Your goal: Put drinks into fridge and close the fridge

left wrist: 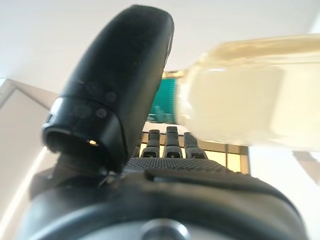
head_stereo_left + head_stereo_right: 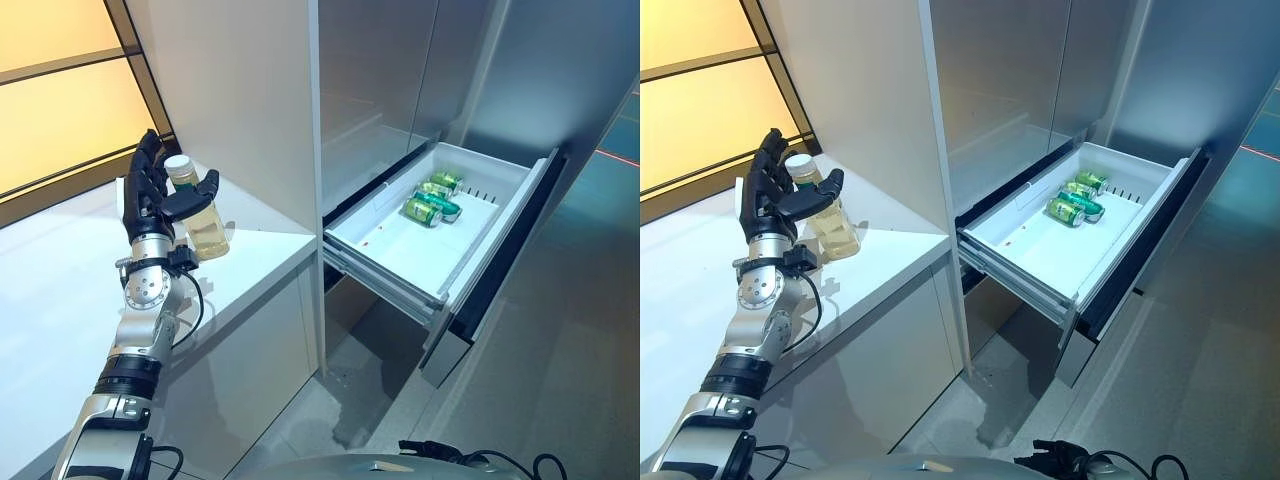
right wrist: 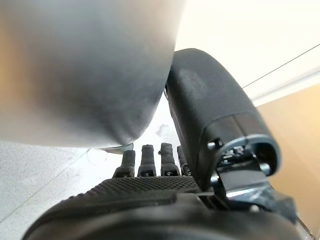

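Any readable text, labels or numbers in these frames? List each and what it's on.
None readable.
Green cans in the open fridge drawer: print too small to read.
Bottle by the open left hand on the counter: no label visible.

The left arm is reaching up and forward from the lower left, wrist raised, with the left hand [image 2: 150,195] standing upright. Its fingers [image 2: 143,170] are stretching straight upward while the thumb [image 2: 196,194] is jutting out sideways, spread apart from them. The right hand [image 3: 165,200] is showing clearly only in its own wrist view, fingers [image 3: 148,160] extending straight and thumb [image 3: 215,120] standing clear.
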